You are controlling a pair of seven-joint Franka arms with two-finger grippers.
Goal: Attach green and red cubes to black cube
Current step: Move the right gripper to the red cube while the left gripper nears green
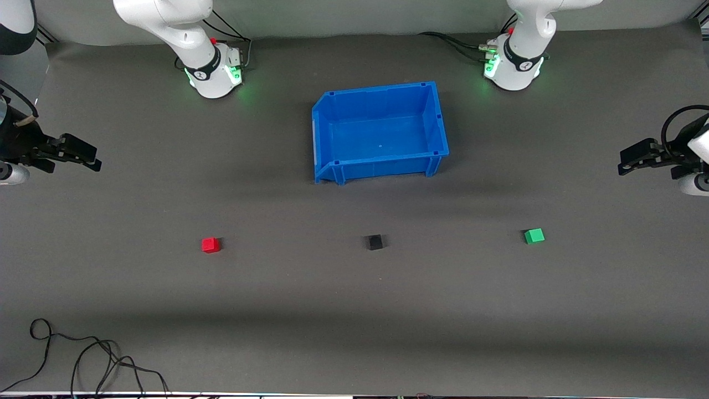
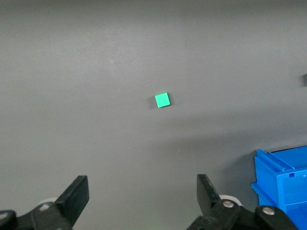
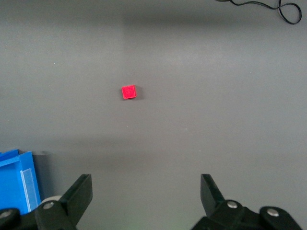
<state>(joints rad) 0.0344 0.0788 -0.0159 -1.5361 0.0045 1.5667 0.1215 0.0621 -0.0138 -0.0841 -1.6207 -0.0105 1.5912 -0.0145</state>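
The red cube [image 1: 210, 244], black cube [image 1: 375, 242] and green cube [image 1: 534, 236] sit apart in a row on the grey mat, the black one in the middle. The red one is toward the right arm's end, the green one toward the left arm's end. My left gripper [image 1: 625, 164] hangs open and empty above the mat at its end of the table; its wrist view shows the green cube [image 2: 162, 100] well clear of the gripper [image 2: 143, 190]. My right gripper [image 1: 93, 159] hangs open and empty at its end; the red cube [image 3: 128, 92] lies clear of it [image 3: 146, 190].
An open blue bin [image 1: 435, 119] stands farther from the front camera than the black cube, between the two arm bases. Its corner shows in the left wrist view [image 2: 283, 187] and the right wrist view [image 3: 14, 175]. A loose black cable [image 1: 83, 354] lies near the mat's front edge.
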